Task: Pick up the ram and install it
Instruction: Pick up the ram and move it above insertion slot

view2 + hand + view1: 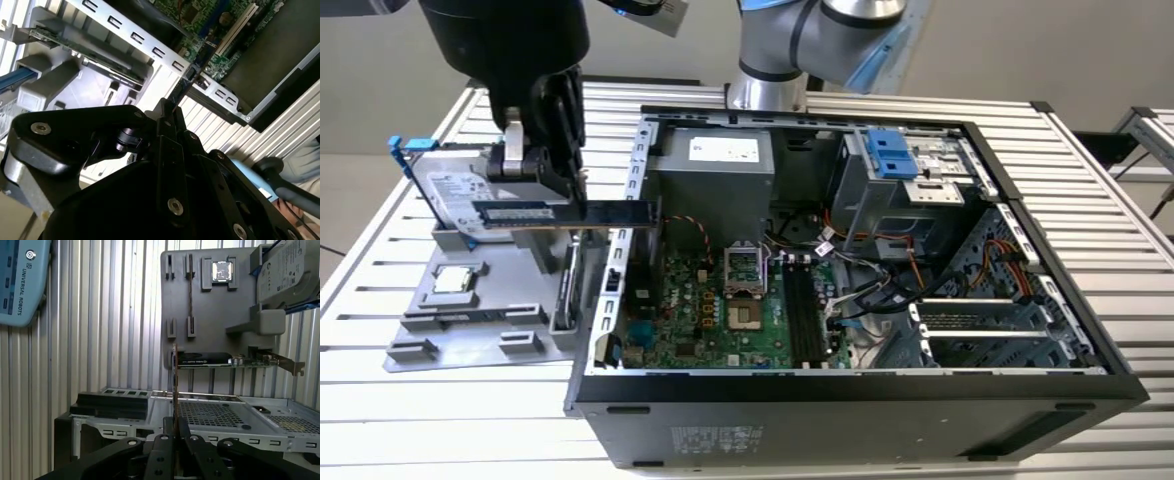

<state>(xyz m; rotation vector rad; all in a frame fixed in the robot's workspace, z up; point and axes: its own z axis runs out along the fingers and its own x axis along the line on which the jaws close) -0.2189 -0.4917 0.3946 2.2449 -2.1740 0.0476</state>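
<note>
My gripper (547, 195) is shut on the ram (567, 213), a long dark stick with a small white label, held level and on edge. It hangs above the grey holder tray (467, 320), and its far end reaches over the left wall of the open computer case (854, 385). In both wrist views the ram (174, 385) (182, 87) appears edge-on, sticking out from between the black fingers (160, 450). The motherboard's black memory slots (803, 315) lie inside the case, to the exterior view's right of the ram.
On the grey tray stand a silver hard drive in a blue frame (447, 190) (285, 275), a processor chip (454, 280) (222, 271) and an expansion card (225, 360). The arm's base (767, 80) stands behind the case. A blue pendant (20, 280) lies on the slatted table.
</note>
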